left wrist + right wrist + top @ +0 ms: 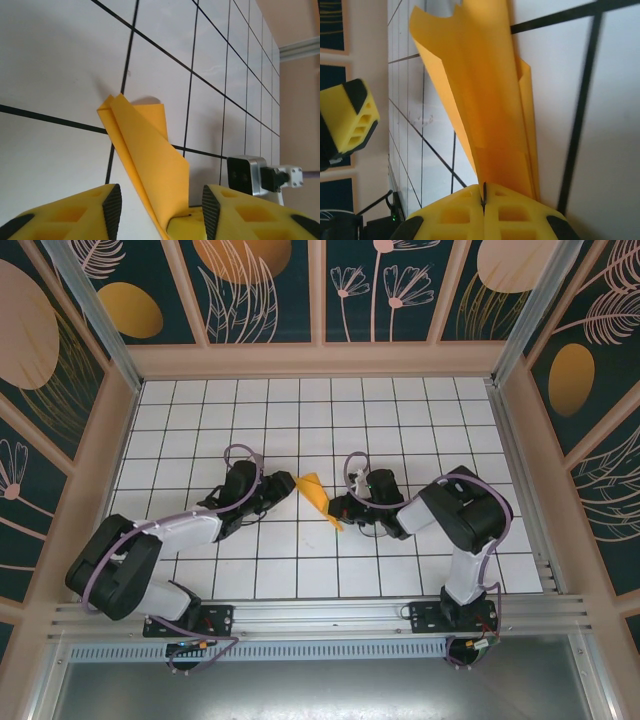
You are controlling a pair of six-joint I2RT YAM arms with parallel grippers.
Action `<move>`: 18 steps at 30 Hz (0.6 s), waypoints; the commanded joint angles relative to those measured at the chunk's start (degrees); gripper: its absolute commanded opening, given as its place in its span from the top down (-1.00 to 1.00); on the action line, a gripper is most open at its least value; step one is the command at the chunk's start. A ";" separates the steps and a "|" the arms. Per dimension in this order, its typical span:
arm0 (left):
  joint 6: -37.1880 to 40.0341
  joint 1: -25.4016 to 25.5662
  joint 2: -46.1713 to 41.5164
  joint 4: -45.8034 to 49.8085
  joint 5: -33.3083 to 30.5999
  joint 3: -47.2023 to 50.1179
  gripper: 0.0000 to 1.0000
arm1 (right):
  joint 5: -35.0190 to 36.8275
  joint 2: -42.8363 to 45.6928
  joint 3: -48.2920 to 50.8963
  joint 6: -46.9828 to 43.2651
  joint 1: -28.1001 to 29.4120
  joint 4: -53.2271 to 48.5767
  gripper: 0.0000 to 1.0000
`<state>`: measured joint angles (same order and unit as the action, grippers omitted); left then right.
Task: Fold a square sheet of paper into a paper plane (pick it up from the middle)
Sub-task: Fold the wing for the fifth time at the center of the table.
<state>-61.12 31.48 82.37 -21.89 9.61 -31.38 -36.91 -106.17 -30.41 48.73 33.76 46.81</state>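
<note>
- Look at the middle of the white tiled table [400, 420] from the top camera. That is where you find the orange-yellow paper [313, 492].
- The paper is folded into a long, thin shape. It is wider at the end that points to 11 o'clock and comes to a point at 5 o'clock.
- It does not lie flat. One long flap stands up off the table.
- The paper is plain, with no marks on it.
- In the left wrist camera the paper [145, 150] has a sharp folded corner at 10 o'clock, with two layers, one on top of the other.
- In the right wrist camera the paper [485, 100] rises like a tall leaf, and its far edge curls a bit.
- Your right gripper [340, 512] is at the 5 o'clock end of the paper. Its fingers [515, 210] are pressed tight together and pinch the paper's end.
- Your left gripper [284, 486] is at 9 o'clock from the paper, just beside it.
- Its fingers [112, 207] stand apart. The raised flap is beyond their tips, with nothing between them.
</note>
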 commanded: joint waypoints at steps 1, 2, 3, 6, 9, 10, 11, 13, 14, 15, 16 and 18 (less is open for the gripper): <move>0.56 -0.21 1.51 -4.60 3.40 0.70 0.08 | -1.16 -0.75 0.23 2.60 -0.70 -0.17 1.00; 0.57 -0.20 1.86 -5.09 3.84 0.71 0.11 | -0.92 -0.72 0.10 2.72 -0.71 -1.27 1.00; 0.58 -0.20 2.19 -5.54 4.14 0.72 0.13 | -0.98 -0.95 0.13 3.01 -0.81 -1.80 1.00; 0.60 -0.24 3.08 -6.67 5.18 0.72 0.17 | -1.95 -1.53 1.31 5.93 -1.36 1.89 1.00; 0.74 -0.20 4.07 -8.58 6.76 0.70 0.19 | -2.38 -2.62 1.74 8.19 -1.92 3.16 1.00; 0.81 -0.22 4.49 -9.29 7.48 0.70 0.19 | -2.54 -2.89 1.86 8.93 -2.04 3.49 1.00; 0.92 -0.24 5.01 -9.97 8.40 0.51 0.20 | -2.72 -3.20 1.85 9.61 -2.12 3.68 1.00; 1.25 0.06 6.26 -11.73 10.29 0.20 0.22 | -2.66 -3.52 1.85 10.12 -2.05 3.07 1.00; 1.40 0.27 6.99 -12.62 11.20 -0.06 0.23 | -2.32 -3.58 1.85 10.01 -2.12 2.52 1.00; 1.65 0.58 7.76 -13.29 12.00 -0.33 0.24 | -1.79 -3.57 1.77 9.65 -2.12 1.28 1.00; 1.85 0.84 8.49 -13.52 12.44 -0.72 0.24 | -1.43 -3.60 1.68 9.44 -2.12 0.32 1.00; 1.88 1.66 9.97 -14.73 13.08 -1.30 0.24 | -1.09 -3.75 1.93 9.59 -2.12 -0.42 1.00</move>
<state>-60.71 32.12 90.52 -32.27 19.53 -31.42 -39.42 -108.07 -29.82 57.60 32.01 50.17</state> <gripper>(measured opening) 0.379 0.059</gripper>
